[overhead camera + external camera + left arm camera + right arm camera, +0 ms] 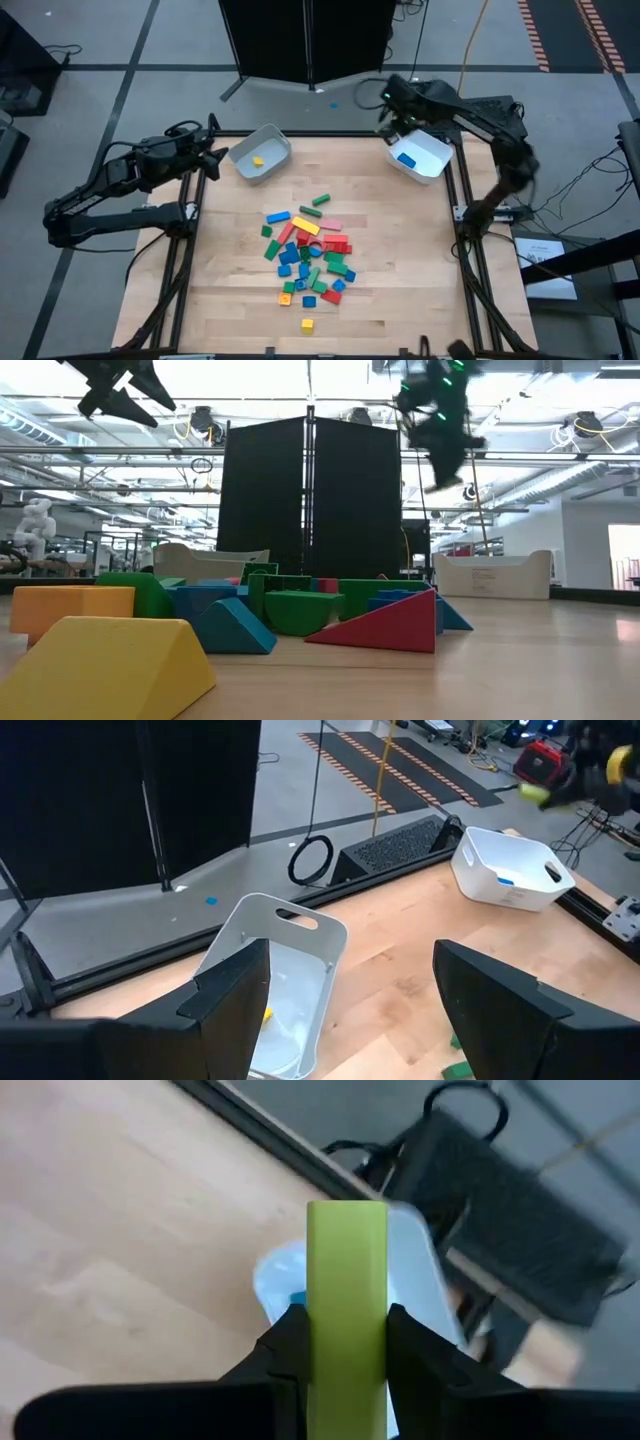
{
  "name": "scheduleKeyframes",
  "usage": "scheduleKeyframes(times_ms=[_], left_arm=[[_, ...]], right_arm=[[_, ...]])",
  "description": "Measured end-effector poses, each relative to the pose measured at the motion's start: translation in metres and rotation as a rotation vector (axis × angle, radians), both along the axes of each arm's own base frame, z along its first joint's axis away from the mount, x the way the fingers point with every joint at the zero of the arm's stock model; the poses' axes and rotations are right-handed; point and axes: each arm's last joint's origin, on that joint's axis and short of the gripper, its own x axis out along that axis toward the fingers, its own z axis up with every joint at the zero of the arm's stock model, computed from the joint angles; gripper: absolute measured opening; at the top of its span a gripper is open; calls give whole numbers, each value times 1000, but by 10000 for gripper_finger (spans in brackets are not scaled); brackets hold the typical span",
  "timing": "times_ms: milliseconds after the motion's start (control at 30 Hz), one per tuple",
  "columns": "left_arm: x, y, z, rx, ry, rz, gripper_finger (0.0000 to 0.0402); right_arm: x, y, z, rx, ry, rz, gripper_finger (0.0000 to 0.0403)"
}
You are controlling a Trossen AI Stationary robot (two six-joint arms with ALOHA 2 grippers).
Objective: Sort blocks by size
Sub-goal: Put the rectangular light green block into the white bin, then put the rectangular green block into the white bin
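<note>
The right gripper [345,1342] is clenching a long yellow-green bar [346,1295] between its two fingers, the bar standing out past the fingertips, and it is hovering high over the right bin [420,155] at the far right corner of the table [400,270]. In the right wrist view the bin is lying straight beyond the bar's tip, with a blue block [406,159] already resting inside it. The main risk here, I judge, is a miss: the bar is being held well above the bin and close to its far-left rim, so letting go from this height could be bouncing it off the wall or out onto the floor beyond the table edge. A long bar dropped end-first may also be tipping over the rim instead of settling flat. A second risk is sorting error, since the left bin [262,153] is holding only a small yellow cube [258,160], which suggests that long pieces belong on the right. The left gripper [350,995] is waiting with fingers spread wide and empty, just left of the left bin at the far left of the table. The remaining blocks [308,258] are lying in a loose pile at mid-table, well apart from both grippers.
</note>
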Motion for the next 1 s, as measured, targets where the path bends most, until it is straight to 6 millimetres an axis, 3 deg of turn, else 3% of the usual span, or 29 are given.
scheduleKeyframes(times_ms=[133,300,433,533,767,867,1000], left_arm=[[0,0,0,5,2,12,281],[0,1,0,11,1,23,281],[0,1,1,17,-10,28,281],[0,1,1,18,-9,31,281],[0,1,1,17,-10,31,281],[0,1,1,2,-26,41,281],[0,1,1,0,-26,40,281]], right_arm=[[-21,11,-40,14,-84,-92,76],[-41,8,-72,29,-78,-244,76],[-46,3,-91,54,-63,-277,76],[-48,-2,-94,45,-61,-297,96],[-51,-12,-94,51,-113,-352,264],[-49,-12,-91,57,-142,-348,282],[-33,-10,-84,102,-292,-223,270]])
